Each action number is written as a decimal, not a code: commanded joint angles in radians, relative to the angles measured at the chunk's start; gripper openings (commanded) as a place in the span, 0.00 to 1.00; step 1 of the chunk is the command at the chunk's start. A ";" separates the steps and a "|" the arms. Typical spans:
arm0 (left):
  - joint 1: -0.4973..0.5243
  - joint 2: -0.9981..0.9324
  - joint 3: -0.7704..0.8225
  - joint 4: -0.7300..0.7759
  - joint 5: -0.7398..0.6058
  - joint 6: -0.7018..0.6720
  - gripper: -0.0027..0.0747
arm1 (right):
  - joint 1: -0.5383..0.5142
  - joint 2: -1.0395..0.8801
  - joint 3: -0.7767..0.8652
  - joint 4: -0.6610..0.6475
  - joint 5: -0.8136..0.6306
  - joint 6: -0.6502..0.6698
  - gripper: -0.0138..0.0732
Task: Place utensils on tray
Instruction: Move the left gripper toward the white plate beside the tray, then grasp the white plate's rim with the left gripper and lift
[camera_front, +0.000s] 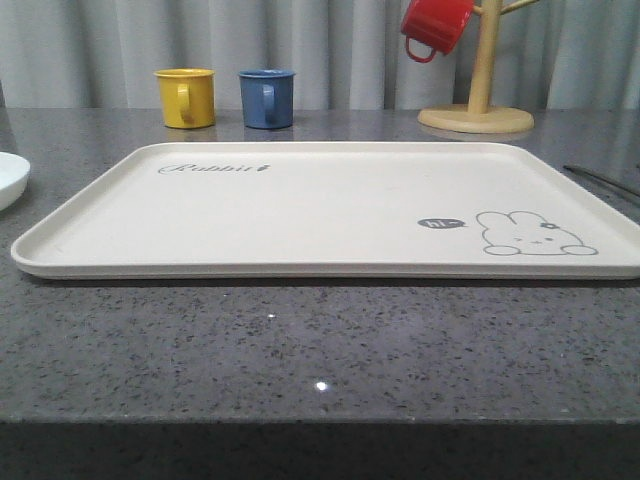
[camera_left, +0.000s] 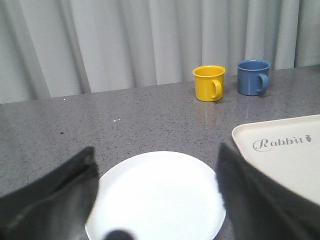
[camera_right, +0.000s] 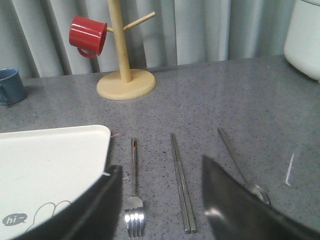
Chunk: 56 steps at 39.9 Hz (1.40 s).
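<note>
Right wrist view shows fork (camera_right: 133, 200), chopsticks (camera_right: 181, 185), spoon (camera_right: 240, 170) beside tray (camera_right: 50, 165).

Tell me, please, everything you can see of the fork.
The fork is shiny silver metal, with a long slim handle and four tines. It lies flat on the grey counter, tines toward the camera, between the tray and the chopsticks, touching neither. The right hand hangs open above it, holding nothing.

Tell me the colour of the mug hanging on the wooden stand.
Red. The mug on the wooden stand shows best in the right wrist view.
</note>
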<state>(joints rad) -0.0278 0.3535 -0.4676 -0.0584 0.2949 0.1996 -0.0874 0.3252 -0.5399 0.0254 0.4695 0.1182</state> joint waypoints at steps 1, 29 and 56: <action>0.002 0.015 -0.031 -0.001 -0.084 -0.008 0.89 | -0.006 0.014 -0.035 -0.001 -0.069 -0.007 0.87; -0.111 0.737 -0.534 0.001 0.533 0.035 0.89 | -0.006 0.014 -0.035 -0.001 -0.068 -0.007 0.90; -0.174 1.171 -0.687 0.091 0.695 0.036 0.53 | -0.006 0.014 -0.035 -0.001 -0.068 -0.007 0.90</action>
<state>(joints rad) -0.1946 1.5470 -1.1250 0.0280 1.0182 0.2351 -0.0874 0.3252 -0.5399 0.0254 0.4736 0.1182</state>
